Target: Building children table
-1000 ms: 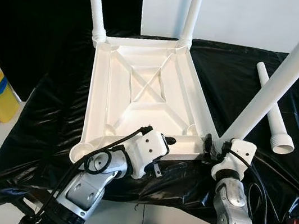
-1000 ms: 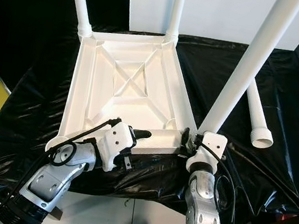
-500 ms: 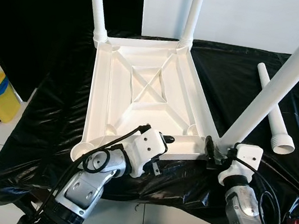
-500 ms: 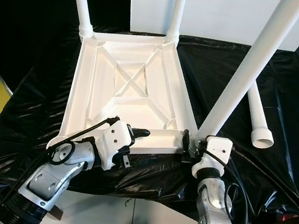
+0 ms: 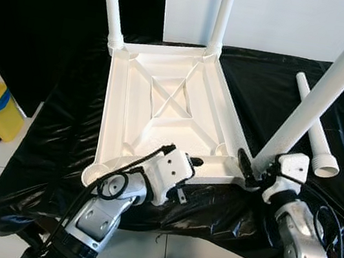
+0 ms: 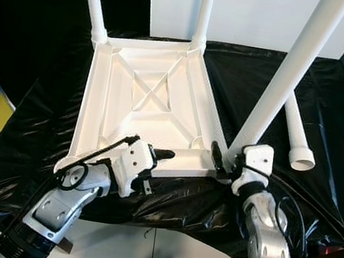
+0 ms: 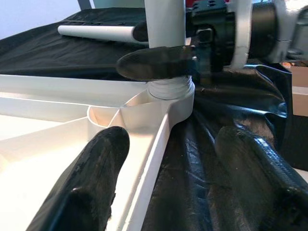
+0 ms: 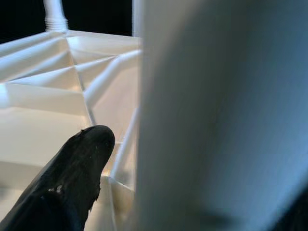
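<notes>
On the tabletop with the black plastic sheet [image 5: 44,148] lies the white plastic children's table [image 5: 162,111], upside down. Two round white legs at the far corners [image 5: 111,3] are in. My right pincer [image 5: 248,170] is open around the third white leg [image 5: 325,94] at the near right corner socket; I think it is nearly seated. My left pincer [image 5: 194,162] is spread apart across the near edge, steadying it. One last white tube leg [image 5: 314,128] lies loose just beside, and the near left socket [image 5: 94,174] waits for it
</notes>
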You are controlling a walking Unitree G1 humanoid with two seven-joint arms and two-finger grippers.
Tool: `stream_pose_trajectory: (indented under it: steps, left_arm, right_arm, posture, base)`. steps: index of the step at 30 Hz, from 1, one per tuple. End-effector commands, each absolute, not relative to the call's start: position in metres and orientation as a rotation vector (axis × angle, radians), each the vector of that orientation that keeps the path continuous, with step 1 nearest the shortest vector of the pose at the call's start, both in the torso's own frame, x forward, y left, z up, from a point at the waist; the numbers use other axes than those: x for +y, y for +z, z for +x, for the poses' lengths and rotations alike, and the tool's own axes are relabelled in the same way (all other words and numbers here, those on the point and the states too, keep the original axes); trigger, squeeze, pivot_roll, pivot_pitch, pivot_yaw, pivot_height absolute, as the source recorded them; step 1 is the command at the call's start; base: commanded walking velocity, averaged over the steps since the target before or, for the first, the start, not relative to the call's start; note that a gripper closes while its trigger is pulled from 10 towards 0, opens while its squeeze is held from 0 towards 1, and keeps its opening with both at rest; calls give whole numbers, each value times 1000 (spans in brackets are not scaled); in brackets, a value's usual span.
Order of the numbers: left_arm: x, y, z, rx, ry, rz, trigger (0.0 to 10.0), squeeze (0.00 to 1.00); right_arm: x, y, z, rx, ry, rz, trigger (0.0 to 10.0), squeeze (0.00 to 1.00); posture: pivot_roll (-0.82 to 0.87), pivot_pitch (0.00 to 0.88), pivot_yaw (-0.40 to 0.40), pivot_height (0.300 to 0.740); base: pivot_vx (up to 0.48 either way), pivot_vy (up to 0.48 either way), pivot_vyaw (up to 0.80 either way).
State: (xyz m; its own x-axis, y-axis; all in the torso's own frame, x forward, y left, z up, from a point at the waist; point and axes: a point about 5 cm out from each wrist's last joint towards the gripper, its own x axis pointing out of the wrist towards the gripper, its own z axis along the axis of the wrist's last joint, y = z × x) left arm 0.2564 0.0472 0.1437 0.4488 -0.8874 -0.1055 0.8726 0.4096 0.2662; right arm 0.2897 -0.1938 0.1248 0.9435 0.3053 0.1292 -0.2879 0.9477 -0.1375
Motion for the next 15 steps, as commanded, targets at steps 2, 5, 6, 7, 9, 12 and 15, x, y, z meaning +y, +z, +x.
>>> stream_pose_trajectory:
  steps: [2,5,6,7,9,12,15]
  left_arm:
    - [46,141,256,-47,-1105,306,10000,0]
    - [46,142,256,-49,-1102,308,10000,0]
    - [46,142,257,-50,-1099,307,10000,0]
    - [47,143,257,-50,-1096,307,10000,0]
    - [47,143,257,-51,-1091,306,10000,0]
    - [48,143,256,-50,-1087,306,10000,0]
    - [48,142,255,-49,-1087,306,10000,0]
  right_arm:
    - [-192,121,295,-129,368,-151,10000,0]
    - [-192,120,300,-118,398,-159,10000,0]
    - [-192,120,301,-115,406,-159,10000,0]
    - [-191,119,302,-113,413,-162,6902,0]
    - [-191,117,303,-110,416,-162,1098,0]
    - [-193,110,302,-97,413,-154,0,0]
    - [-193,109,301,-95,412,-152,0,0]
  posture:
    - [-34,50,-4,740]
    - [-30,51,-6,740]
    - [-27,50,-8,740]
    - [-23,48,-9,740]
    - [-20,48,-11,740]
    - [-18,49,-11,740]
    - [-18,49,-11,740]
  base:
    - [0,0,0]
    - [0,0,0]
    - [0,0,0]
    - [0,0,0]
    - [0,0,0]
    - [0,0,0]
    - [0,0,0]
